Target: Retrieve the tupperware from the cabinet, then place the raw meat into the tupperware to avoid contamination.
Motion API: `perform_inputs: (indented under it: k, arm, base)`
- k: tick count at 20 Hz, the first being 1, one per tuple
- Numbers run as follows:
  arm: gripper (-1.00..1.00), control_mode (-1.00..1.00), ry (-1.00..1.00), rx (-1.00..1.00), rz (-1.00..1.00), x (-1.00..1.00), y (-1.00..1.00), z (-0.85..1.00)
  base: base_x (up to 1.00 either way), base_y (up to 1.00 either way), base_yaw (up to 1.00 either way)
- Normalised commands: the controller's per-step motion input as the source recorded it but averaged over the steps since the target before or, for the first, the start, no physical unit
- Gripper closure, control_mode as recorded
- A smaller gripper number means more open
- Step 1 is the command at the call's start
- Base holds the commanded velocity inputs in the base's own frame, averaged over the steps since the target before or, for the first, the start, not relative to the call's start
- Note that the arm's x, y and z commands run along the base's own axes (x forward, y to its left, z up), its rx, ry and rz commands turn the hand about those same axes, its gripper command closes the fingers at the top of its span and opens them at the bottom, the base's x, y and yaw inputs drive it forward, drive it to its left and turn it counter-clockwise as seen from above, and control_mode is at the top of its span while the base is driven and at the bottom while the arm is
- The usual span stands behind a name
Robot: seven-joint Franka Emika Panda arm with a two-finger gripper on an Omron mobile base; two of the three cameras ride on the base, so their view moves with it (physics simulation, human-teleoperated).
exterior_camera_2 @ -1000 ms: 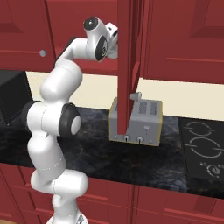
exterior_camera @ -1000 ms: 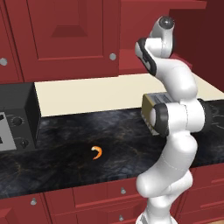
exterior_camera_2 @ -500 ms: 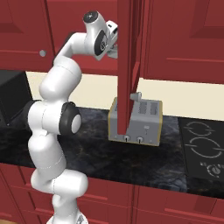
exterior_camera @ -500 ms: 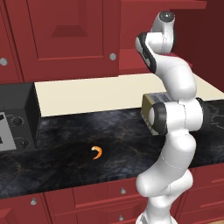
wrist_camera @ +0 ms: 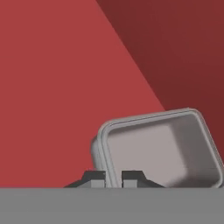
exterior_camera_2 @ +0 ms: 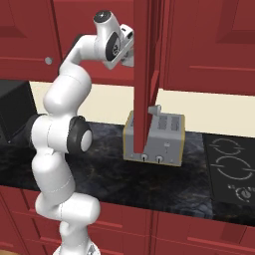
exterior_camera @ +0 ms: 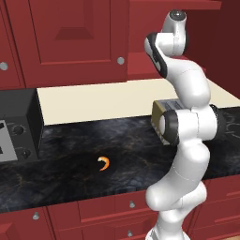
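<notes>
Now gripper [wrist_camera: 113, 178] clamped on tupperware [wrist_camera: 157, 148] rim, inside red cabinet [wrist_camera: 52, 87], meat [exterior_camera: 104, 163] on counter [exterior_camera: 70, 164].

Grey tupperware [wrist_camera: 159, 148]; dark red cabinet [exterior_camera: 75, 37]; orange raw meat [exterior_camera: 104, 163]; silver toaster [exterior_camera_2: 162, 137].

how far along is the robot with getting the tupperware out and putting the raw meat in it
Done: the cabinet door is open. In hand: the gripper is shut on the tupperware rim, inside the cabinet. Left: bring the box down and put the raw meat in; it lies on the counter.
</notes>
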Motion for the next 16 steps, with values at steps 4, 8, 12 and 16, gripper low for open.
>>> perform_inputs:
  k: [4, 8, 12, 16]
  arm:
    - [1.00, -1.00, 0.00, 0.00, 0.08, -0.38, 0.05, 0.24]
    - [1.00, -1.00, -0.01, 0.00, 0.06, -0.38, 0.08, 0.28]
    - [1.00, -1.00, -0.05, -0.02, 0.04, -0.39, 0.04, 0.06]
    - [-1.00, -1.00, 0.01, 0.00, 0.00, 0.02, 0.00, -0.01]
  base:
    - [0.00, 0.00, 0.00]
    - [0.00, 0.00, 0.00]
    - [0.00, 0.00, 0.00]
    - [0.00, 0.00, 0.00]
